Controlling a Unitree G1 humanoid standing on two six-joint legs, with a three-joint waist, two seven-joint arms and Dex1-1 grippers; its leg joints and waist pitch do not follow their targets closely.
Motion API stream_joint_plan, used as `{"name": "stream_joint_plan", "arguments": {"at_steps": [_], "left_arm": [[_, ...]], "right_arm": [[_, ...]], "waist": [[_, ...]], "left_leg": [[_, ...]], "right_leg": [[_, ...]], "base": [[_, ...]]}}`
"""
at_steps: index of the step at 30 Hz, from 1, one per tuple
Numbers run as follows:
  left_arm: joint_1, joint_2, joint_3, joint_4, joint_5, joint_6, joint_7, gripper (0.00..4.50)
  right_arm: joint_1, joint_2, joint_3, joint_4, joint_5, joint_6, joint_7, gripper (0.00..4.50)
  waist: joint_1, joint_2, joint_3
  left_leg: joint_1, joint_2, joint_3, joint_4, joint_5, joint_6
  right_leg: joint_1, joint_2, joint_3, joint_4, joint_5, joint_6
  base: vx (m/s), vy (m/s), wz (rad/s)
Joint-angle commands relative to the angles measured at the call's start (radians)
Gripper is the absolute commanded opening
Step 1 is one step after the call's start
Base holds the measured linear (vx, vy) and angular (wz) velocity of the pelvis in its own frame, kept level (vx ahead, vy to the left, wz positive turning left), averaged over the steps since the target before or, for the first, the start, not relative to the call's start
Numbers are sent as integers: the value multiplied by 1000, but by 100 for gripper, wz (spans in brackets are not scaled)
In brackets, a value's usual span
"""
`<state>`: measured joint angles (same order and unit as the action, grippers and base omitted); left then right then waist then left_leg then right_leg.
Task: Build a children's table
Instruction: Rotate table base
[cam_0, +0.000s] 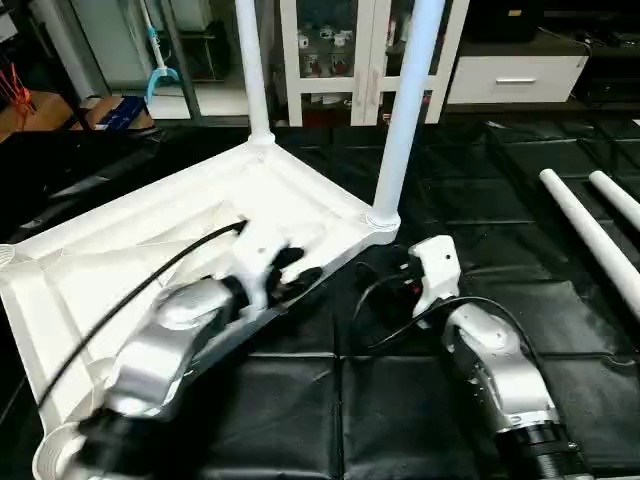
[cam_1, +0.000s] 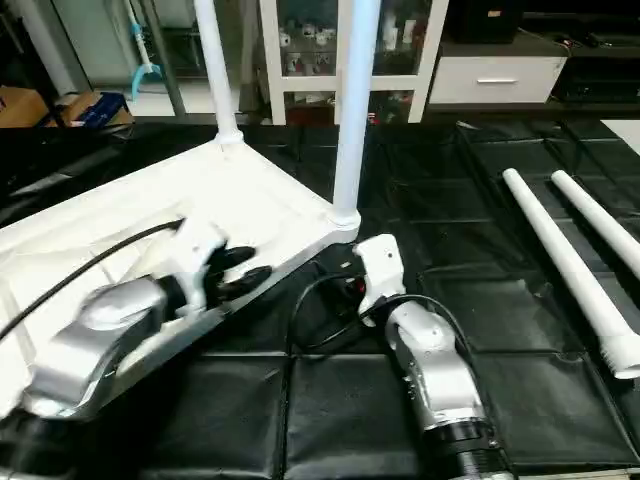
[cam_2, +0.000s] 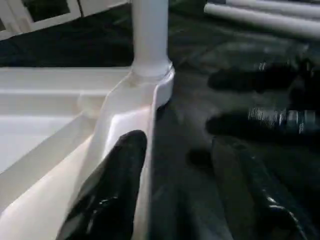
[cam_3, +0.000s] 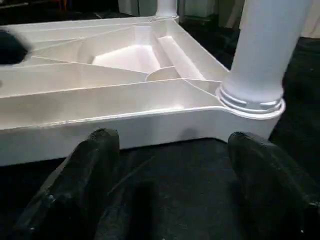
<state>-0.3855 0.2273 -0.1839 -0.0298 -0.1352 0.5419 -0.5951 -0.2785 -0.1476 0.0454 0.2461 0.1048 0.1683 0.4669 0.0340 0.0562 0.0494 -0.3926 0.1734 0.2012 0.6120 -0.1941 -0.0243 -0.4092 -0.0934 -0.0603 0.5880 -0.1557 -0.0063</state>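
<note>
The children's table top (cam_0: 150, 230) lies upside down on the black mat, ribbed underside up. One white leg (cam_0: 252, 70) stands in its far corner socket. Another leg (cam_0: 405, 110) stands in the corner socket nearest my right arm. Two loose legs (cam_0: 590, 235) (cam_0: 617, 197) lie side by side on the mat at the right. My left gripper (cam_0: 298, 268) is open and straddles the top's near rim, one finger (cam_2: 117, 185) against the rim's wall, the other (cam_2: 250, 185) clear of it. My right gripper (cam_3: 175, 144) is open and empty, low on the mat, facing the rim beside that leg's socket.
A white glass-door cabinet (cam_0: 340, 50) and a white drawer unit (cam_0: 515, 75) stand behind the mat. A cardboard box (cam_0: 120, 112) sits at the far left. The black mat (cam_0: 330, 400) spreads in front of my arms. A black cable (cam_0: 130, 300) runs over my left forearm.
</note>
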Motion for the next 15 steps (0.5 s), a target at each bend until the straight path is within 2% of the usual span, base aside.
{"name": "stream_joint_plan", "arguments": {"at_steps": [1, 2, 3, 4, 5, 6, 7, 8, 9, 12, 14, 15], "left_arm": [[-40, -7, -41, 85, 45, -2, 32, 264], [-49, -10, -48, 104, 56, -5, 40, 281], [-55, -12, -54, 117, 63, -8, 44, 285], [-70, -24, -62, 156, 73, -10, 53, 290], [-70, -24, -62, 156, 73, -10, 53, 297], [-94, -42, -75, 236, 99, -19, 79, 307], [-94, -43, -75, 239, 100, -19, 81, 317], [-111, -54, -74, 298, 124, -40, 115, 325], [-116, -56, -73, 314, 131, -49, 127, 329], [-123, -52, -67, 315, 129, -56, 132, 332], [-94, -49, 50, 210, 37, -73, 128, 332], [-87, -43, 67, 192, 27, -74, 127, 332]], "right_arm": [[-18, -24, -21, 10, 4, 2, 9, 377], [-20, -29, -23, 12, 4, 3, 11, 377], [-22, -33, -25, 13, 4, 3, 12, 377], [-29, -45, -34, 17, 4, 4, 12, 377], [-29, -45, -34, 17, 4, 4, 12, 377], [-45, -71, -56, 27, 8, 5, 11, 377], [-46, -72, -57, 27, 8, 5, 11, 377], [-57, -90, -72, 35, 11, 2, 8, 377], [-59, -95, -75, 36, 12, 1, 7, 377], [-58, -103, -77, 30, 15, 4, 7, 377], [-41, -110, -78, 8, 19, 11, 10, 377], [-37, -110, -78, 5, 19, 12, 10, 377]], "waist": [[-3, -9, -63], [-6, -5, -62], [-7, -8, -64], [-11, -7, -65], [-10, -7, -66], [-10, 10, -69], [-15, 3, -67], [-13, 4, -72], [-15, 2, -71], [-16, 3, -76], [-17, 7, -77], [-18, 6, -77]], "left_leg": [[23, 48, -29, -88, -245, 5], [23, 46, -31, -88, -257, 2], [27, 46, -30, -86, -264, 1], [20, 45, -32, -87, -251, 4], [20, 45, -32, -86, -246, 6], [23, 45, -34, -84, -233, 9], [25, 43, -29, -82, -239, 14], [28, 42, -30, -79, -236, 17], [24, 42, -29, -77, -225, 28], [21, 44, -30, -73, -179, 56], [19, 46, -30, -72, -159, 68], [18, 47, -30, -71, -154, 75]], "right_leg": [[39, -48, 39, -71, -298, -159], [39, -45, 36, -72, -311, -147], [38, -45, 37, -74, -309, -145], [45, -46, 37, -72, -295, -149], [46, -47, 36, -71, -287, -152], [45, -48, 36, -67, -261, -163], [39, -41, 34, -75, -261, -164], [44, -43, 34, -70, -239, -177], [48, -45, 34, -70, -229, -181], [51, -46, 32, -65, -181, -201], [53, -47, 29, -60, -151, -223], [54, -47, 28, -58, -135, -238]], "base": [[0, 0, 0], [0, 0, 0], [0, 0, 0], [0, 0, 0], [0, 0, 0], [0, 0, 0], [0, 0, 0], [0, 0, 0], [0, 0, 0], [0, 0, 0], [0, 0, 0], [0, 0, 0]]}}
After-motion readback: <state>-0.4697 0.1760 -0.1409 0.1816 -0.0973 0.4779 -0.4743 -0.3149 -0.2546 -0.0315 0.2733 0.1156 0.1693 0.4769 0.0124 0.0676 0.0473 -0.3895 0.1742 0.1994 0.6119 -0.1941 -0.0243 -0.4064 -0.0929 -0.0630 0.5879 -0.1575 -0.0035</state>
